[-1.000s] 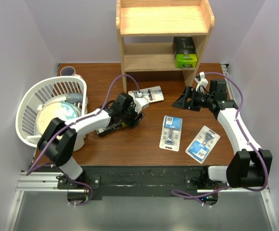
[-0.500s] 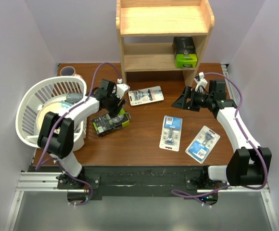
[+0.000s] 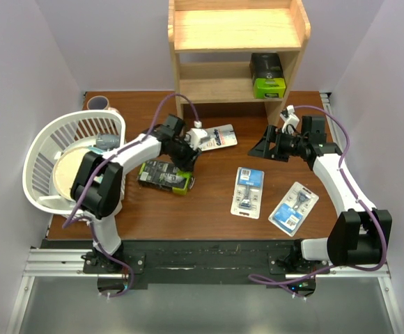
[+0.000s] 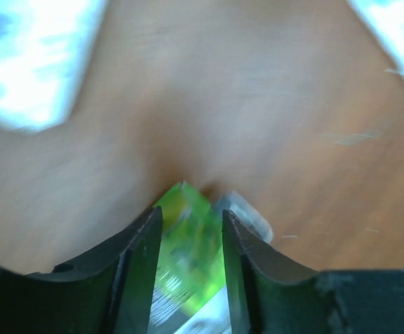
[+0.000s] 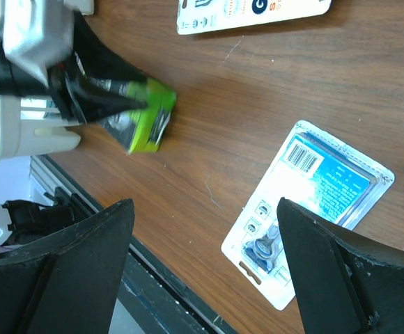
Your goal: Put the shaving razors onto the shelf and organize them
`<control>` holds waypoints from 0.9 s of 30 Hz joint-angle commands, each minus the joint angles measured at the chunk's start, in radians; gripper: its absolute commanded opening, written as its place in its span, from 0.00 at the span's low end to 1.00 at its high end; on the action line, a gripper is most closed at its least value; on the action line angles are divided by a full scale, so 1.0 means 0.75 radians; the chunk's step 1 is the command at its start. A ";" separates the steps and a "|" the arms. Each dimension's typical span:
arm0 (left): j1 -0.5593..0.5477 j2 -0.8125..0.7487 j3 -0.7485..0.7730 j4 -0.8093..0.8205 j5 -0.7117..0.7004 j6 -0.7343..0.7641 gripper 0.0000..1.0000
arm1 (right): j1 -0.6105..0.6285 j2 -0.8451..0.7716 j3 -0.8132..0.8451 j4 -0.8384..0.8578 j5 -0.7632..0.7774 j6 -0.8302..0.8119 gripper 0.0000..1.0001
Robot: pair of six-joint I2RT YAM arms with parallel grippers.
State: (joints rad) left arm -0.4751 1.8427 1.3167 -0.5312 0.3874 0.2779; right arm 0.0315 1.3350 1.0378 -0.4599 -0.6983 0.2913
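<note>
A black razor box with a lime-green end [image 3: 164, 175] lies on the table left of centre. My left gripper [image 3: 185, 158] is closing around its green end [image 4: 188, 236], which fills the gap between both fingers. A second black box [image 3: 267, 75] sits on the lower tier of the wooden shelf [image 3: 230, 28]. Three blister cards lie flat on the table: one [image 3: 214, 138] by the shelf foot, one [image 3: 249, 191] in the middle and one [image 3: 294, 206] to the right. My right gripper [image 3: 265, 147] hangs open and empty above the table, looking down on a card [image 5: 313, 209].
A white plastic basket [image 3: 49, 139] holding a round plate stands at the left, with a cup [image 3: 99, 103] behind it. The shelf's right post [image 3: 275, 111] stands just behind my right gripper. The table's front edge [image 5: 104, 223] is near.
My left gripper shifted a little over the black box and narrowed its jaws onto the green end. The box turned slightly. The right arm has not moved.
</note>
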 commanded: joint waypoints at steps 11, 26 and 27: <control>-0.258 -0.589 -0.331 0.199 -0.303 -0.357 0.62 | 0.058 0.016 0.033 -0.001 0.027 -0.104 0.86; 0.051 -0.718 -0.528 0.089 -0.465 -1.129 0.65 | 0.618 0.604 0.506 0.061 0.193 -0.184 0.84; 0.061 -0.708 -0.528 0.082 -0.465 -1.139 0.65 | 0.637 0.629 0.524 0.061 0.201 -0.178 0.83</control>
State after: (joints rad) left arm -0.4500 1.3052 0.9218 -0.4812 0.0635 -0.4374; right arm 0.4450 1.7420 1.3415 -0.4381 -0.6006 0.1810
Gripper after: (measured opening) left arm 0.652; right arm 0.843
